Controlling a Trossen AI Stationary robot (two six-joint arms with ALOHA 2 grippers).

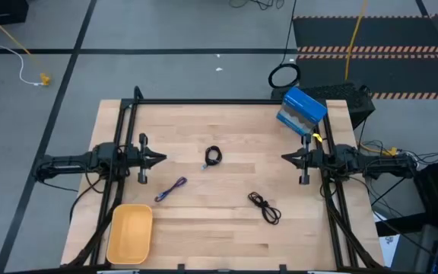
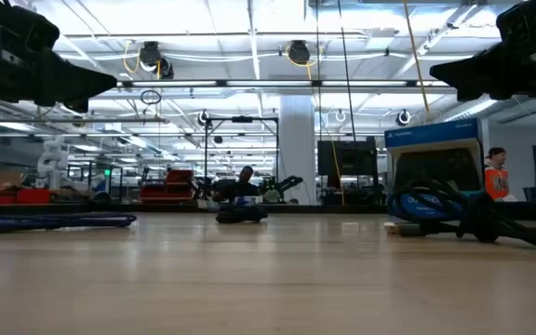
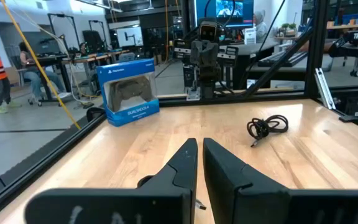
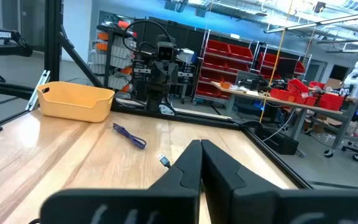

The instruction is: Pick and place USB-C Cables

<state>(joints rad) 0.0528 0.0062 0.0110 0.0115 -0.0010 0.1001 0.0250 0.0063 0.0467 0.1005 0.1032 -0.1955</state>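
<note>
Three USB-C cables lie loose on the pale wooden counter [image 1: 204,228]: a tight black coil [image 1: 213,156], a thin purple cable [image 1: 171,189] and a loose black bundle [image 1: 265,206]. None sits in the yellow plastic tray [image 1: 130,232], so all work remains. Left gripper [image 1: 160,158] and right gripper [image 1: 286,157] hover apart, jaws closed, empty.

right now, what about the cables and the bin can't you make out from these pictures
- Tight black coiled cable: connector ends too small to tell in the high view; in the low view only a dark lump.
- Thin purple bundled cable: the right wrist view shows it whole, away from that arm's own fingers; how it is tied is unclear.
- Loose black bundled cable: plug type too small.
- Yellow plastic bin: inside hidden by its wall in the right wrist view.
</note>
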